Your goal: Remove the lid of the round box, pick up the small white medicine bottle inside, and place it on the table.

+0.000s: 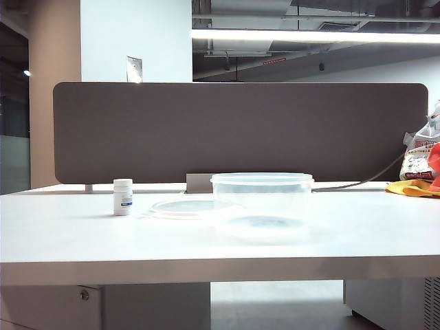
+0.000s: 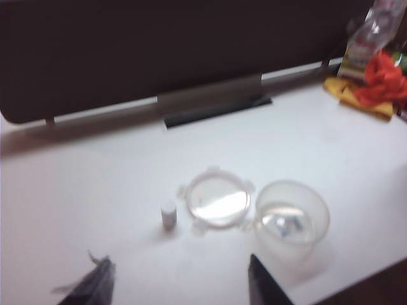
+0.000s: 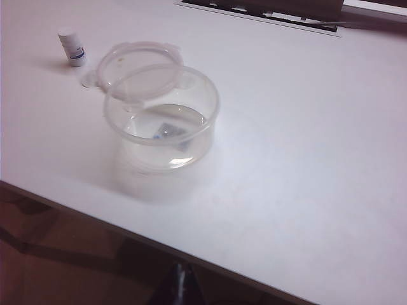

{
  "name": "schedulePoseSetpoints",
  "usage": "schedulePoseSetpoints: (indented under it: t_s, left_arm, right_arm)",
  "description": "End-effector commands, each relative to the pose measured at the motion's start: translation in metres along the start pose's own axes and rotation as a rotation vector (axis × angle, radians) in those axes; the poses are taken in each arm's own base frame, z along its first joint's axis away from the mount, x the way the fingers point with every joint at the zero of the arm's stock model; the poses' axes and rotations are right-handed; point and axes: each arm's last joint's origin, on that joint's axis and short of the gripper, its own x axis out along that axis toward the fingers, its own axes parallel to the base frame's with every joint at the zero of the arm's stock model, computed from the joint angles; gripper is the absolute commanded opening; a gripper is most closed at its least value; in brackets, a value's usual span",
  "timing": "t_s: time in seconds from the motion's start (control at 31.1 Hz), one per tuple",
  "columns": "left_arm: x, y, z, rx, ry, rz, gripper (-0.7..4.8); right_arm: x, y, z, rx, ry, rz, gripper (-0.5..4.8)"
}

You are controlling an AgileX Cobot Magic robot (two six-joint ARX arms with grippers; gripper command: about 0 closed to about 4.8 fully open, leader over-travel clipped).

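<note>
The small white medicine bottle [image 1: 123,196] [image 2: 168,215] [image 3: 72,47] stands upright on the table [image 1: 206,240], left of the lid. The lid [image 1: 185,208] [image 2: 217,204] [image 3: 137,56] lies flat on the table, touching the round box [image 1: 261,199] [image 2: 292,219] [image 3: 162,121], which stands uncovered. Neither arm shows in the exterior view. My left gripper [image 2: 181,283] hovers high above the table, nearer the front edge than the bottle, open with nothing between its fingers [image 2: 95,286]. My right gripper [image 3: 184,286] is shut and sits off the table's front edge.
A dark grey-brown partition panel [image 1: 240,130] closes off the back of the table, with a grey bracket [image 1: 198,183] at its foot. Snack bags and red and yellow cloth [image 1: 421,168] [image 2: 375,79] lie at the far right. A cable [image 1: 344,185] runs along the back.
</note>
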Motion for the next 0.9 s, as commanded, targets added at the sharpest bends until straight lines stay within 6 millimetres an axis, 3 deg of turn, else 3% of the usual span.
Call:
schedulePoseSetpoints:
  t_s: [0.03,0.32,0.55,0.71,0.8,0.9]
  left_arm:
    - [-0.007,-0.001,0.006,0.005,-0.088,-0.011,2.73]
    - [-0.009,0.001,0.010,0.044,-0.139,0.050,2.73]
    - [0.008,0.004,0.016,0.230,-0.113,0.173,2.73]
    - [0.021,0.007,0.024,0.259,-0.127,0.277,2.73]
    - [0.017,0.007,0.029,0.253,-0.193,0.284,2.73]
    - [0.001,0.006,0.032,0.244,-0.276,0.289,2.73]
  right_arm:
    - [0.000,0.000,0.001,0.004,-0.013,0.000,-0.05]
    - [0.000,0.000,0.001,0.004,-0.013,0.000,-0.05]
    - [0.000,0.000,0.001,0.004,-0.013,0.000,-0.05]
    - [0.000,0.000,0.001,0.004,-0.013,0.000,-0.05]
    - [0.000,0.000,0.001,0.004,-0.013,0.000,-0.05]
    - [0.000,0.000,0.001,0.004,-0.013,0.000,-0.06]
